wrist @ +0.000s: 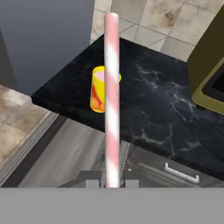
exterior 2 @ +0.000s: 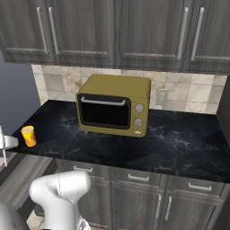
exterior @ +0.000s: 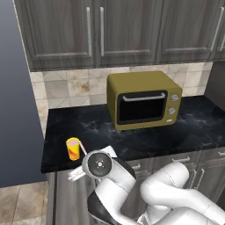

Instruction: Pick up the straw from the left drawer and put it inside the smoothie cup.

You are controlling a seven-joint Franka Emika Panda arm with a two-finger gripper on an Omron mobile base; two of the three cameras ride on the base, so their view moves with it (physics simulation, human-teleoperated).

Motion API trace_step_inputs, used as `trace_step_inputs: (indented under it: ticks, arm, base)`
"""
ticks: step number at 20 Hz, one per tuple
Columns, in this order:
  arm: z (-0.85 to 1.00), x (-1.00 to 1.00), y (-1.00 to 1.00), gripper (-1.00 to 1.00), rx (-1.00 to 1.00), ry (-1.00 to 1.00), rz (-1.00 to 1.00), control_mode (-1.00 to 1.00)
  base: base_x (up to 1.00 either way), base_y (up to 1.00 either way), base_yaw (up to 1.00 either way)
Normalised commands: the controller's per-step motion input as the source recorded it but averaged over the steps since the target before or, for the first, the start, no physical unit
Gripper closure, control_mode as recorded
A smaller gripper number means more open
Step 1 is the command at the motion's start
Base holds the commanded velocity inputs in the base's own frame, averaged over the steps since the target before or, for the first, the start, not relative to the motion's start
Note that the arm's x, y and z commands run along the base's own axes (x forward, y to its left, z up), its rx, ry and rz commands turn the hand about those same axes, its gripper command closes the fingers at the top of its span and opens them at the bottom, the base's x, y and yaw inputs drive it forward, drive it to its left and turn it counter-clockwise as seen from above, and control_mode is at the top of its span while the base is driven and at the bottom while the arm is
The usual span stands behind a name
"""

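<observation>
While the tool (wrist: 112, 183) clamps the straw (wrist: 112, 100) upright, the smoothie cup (wrist: 102, 89) stands on the counter (wrist: 166, 113) beyond.

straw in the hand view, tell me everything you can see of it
The straw is a thin straight stick with pale pink and white stripes, smooth like paper or plastic. It is gripped at its lower end between the end effector's two dark tips and runs up the middle of the hand view. It crosses in front of the yellow cup on the black counter, so it is not yet in the cup.
</observation>
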Motion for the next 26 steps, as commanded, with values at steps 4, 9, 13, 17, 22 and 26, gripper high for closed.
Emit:
trace_step_inputs:
  ticks: [4, 9, 13, 17, 22, 26]
  arm:
    - [0.92, 0.00, -0.25, 1.00, 0.00, -0.37, -0.13, -1.00]
    - [0.71, 0.12, -0.12, 1.00, 0.00, -0.22, -0.13, -1.00]
    - [0.53, 0.28, -0.12, 1.00, 0.00, -0.05, -0.12, -1.00]
    - [0.35, 0.42, -0.13, 1.00, 0.00, 0.00, -0.05, -1.00]
    - [0.10, 0.41, 0.00, 1.00, 0.00, 0.00, -0.01, -1.00]
    - [0.00, 0.31, 0.00, 1.00, 0.00, 0.00, 0.00, -1.00]
  base:
    - [0.00, 0.00, 0.00]
    - [0.00, 0.00, 0.00]
    - [0.00, 0.00, 0.00]
    - [0.00, 0.00, 0.00]
    - [0.00, 0.00, 0.00]
    - [0.00, 0.00, 0.00]
